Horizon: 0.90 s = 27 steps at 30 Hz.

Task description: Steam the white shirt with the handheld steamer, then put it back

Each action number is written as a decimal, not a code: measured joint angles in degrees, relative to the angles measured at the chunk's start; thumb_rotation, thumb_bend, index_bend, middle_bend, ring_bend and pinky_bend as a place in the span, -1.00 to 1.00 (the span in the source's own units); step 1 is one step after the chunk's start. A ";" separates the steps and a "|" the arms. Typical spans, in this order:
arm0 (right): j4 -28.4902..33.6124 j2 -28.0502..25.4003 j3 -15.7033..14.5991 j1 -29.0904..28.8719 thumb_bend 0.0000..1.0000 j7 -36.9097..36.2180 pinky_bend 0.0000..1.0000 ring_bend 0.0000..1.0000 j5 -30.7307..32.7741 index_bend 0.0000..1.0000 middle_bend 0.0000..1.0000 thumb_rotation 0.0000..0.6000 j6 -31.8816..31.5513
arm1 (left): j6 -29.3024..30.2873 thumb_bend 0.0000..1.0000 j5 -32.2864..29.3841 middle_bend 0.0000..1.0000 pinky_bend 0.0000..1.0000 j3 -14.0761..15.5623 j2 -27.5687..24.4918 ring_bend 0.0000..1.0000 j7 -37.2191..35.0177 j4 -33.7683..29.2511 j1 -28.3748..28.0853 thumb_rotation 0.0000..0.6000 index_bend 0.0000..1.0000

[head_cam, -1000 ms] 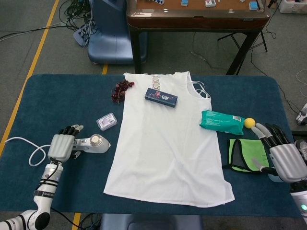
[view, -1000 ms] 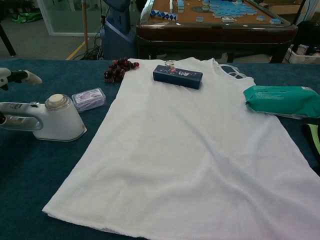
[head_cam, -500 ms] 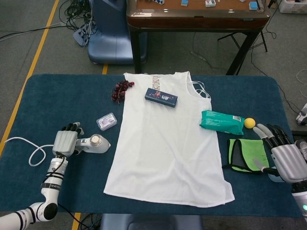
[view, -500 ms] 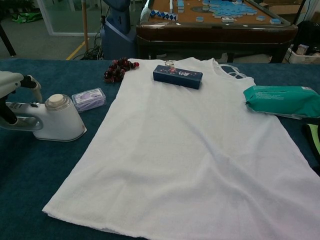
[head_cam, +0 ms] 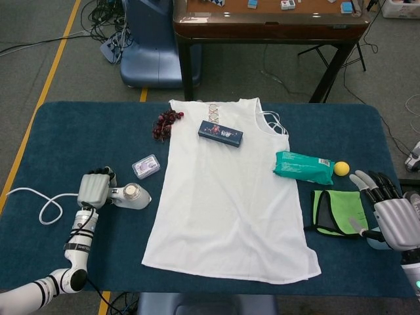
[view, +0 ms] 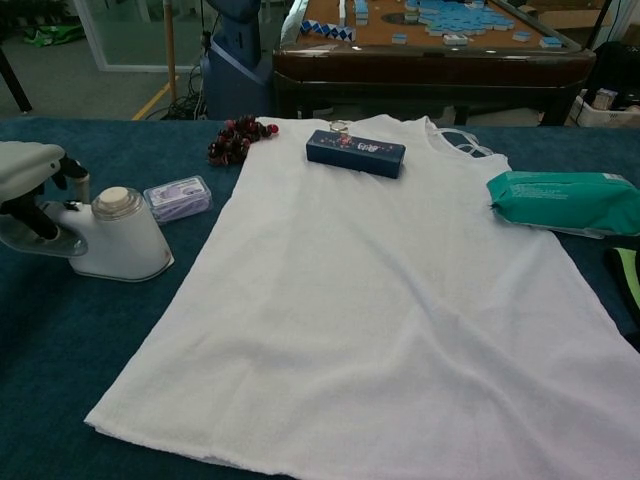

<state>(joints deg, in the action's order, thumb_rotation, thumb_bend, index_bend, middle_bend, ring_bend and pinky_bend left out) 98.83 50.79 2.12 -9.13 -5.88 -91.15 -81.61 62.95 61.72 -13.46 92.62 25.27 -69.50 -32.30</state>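
A blue-covered worktop [head_cam: 79,131] carries the white shirt [head_cam: 230,197], spread flat at its middle. The steamer [head_cam: 130,195] stands on the cloth just left of the shirt's left edge, and the left hand [head_cam: 94,188] has its fingers curled around the steamer's handle. The right hand [head_cam: 392,213] hovers at the right end with fingers apart, holding nothing, beside a green cloth [head_cam: 338,213]. A dark box [head_cam: 220,133] lies on the shirt's neckline

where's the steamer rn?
Head view: the steamer sits on the table's left side, left of the white shirt, below the small purple box, left hand on its handle.
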 measured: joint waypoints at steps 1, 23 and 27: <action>-0.02 0.02 0.01 0.00 -0.42 -0.04 -1.00 -1.00 0.04 -1.00 -0.82 1.00 0.02 | -0.27 -0.51 0.02 -0.14 -0.14 0.08 0.19 -0.25 -0.26 0.50 -0.12 1.00 0.16; 1.24 -0.36 0.03 0.23 -0.42 1.05 -1.00 -1.00 0.49 -1.00 -0.82 1.00 0.35 | -2.95 -0.51 6.78 0.57 0.37 2.82 1.65 0.30 -13.84 7.05 -1.12 1.00 0.64; 1.73 -0.37 -0.03 0.28 -0.42 1.56 -1.00 -1.00 0.40 -1.00 -0.82 1.00 0.40 | -3.78 -0.51 8.69 0.64 0.42 3.23 1.33 0.36 -18.73 8.55 -1.43 1.00 0.72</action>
<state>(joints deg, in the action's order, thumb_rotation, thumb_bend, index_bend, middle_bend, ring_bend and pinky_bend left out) 100.56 50.42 2.09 -8.86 -4.31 -90.75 -81.21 59.17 70.41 -10.23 93.95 6.53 -60.95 -33.73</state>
